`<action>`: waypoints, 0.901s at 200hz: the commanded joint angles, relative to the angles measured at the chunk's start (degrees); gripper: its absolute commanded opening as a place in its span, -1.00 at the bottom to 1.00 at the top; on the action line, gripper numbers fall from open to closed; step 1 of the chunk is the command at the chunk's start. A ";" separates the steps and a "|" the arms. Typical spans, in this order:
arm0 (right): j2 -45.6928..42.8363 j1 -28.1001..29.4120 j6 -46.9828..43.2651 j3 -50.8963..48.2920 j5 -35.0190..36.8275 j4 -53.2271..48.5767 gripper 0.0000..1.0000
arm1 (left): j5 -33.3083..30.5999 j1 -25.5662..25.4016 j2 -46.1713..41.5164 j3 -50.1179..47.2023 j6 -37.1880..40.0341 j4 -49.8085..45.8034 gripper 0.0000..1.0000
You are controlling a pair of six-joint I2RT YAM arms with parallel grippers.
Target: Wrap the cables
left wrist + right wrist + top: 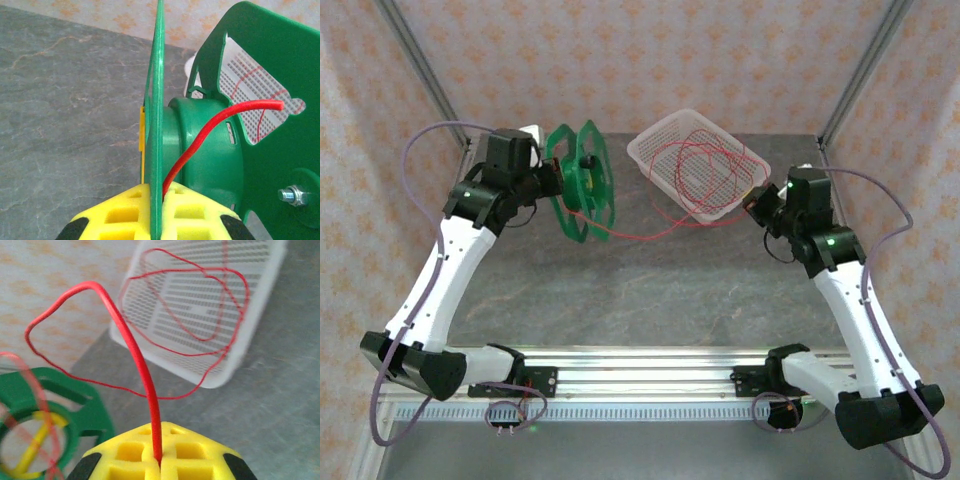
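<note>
As the red wire was so thin and springy, I judged that the cables (705, 165) would weigh almost nothing, keep their shape, and slip easily out of a loose pinch. The best place to hold seemed a straight stretch close to the fingertips, not a loop.

The right gripper (157, 460) was closed on one strand, which rose from between its pads and bent away to its left. Ahead of that hand, most of the wire lay in loose loops in the white basket (250, 325). One strand ran low over the table (650, 290) toward the green spool (582, 185).

The left gripper (159, 195) was clamped on the spool's thin flange, with the wire squeezed in beside it. The wire curved past the hub just in front of the fingers to its cut end. I could not tell how firmly the wire itself was caught there. The loops crossed in the basket, so I could not follow which lay on top, and the spool beside the right hand was blurred.
</note>
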 commanded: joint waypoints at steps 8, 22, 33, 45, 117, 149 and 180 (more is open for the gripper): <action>1.19 -1.23 -3.05 -3.80 5.49 -3.50 -1.00 | 2.00 4.58 0.01 5.65 -7.67 3.18 -1.00; 2.32 -1.75 -3.22 -5.79 4.63 -2.48 -1.00 | 3.90 6.77 0.63 7.50 -9.99 2.33 -1.00; 3.48 -1.93 -3.32 -7.37 3.97 -1.40 -1.00 | 5.50 8.38 0.83 8.45 -11.37 2.00 -1.00; 4.70 -2.03 -3.60 -9.03 3.45 -0.39 -1.00 | 7.23 10.23 0.83 9.33 -12.61 1.79 -1.00; 15.13 -2.96 -6.66 -13.26 3.35 3.72 -1.00 | 15.08 17.58 2.54 17.56 -14.41 -4.76 -1.00; 20.21 -3.46 -9.99 -10.57 8.34 2.78 -1.00 | 17.94 18.35 3.41 20.25 -12.69 -8.74 -1.00; 26.04 -3.71 -12.53 -7.62 11.21 3.70 -1.00 | 20.65 18.65 2.97 22.21 -16.54 -11.69 -1.00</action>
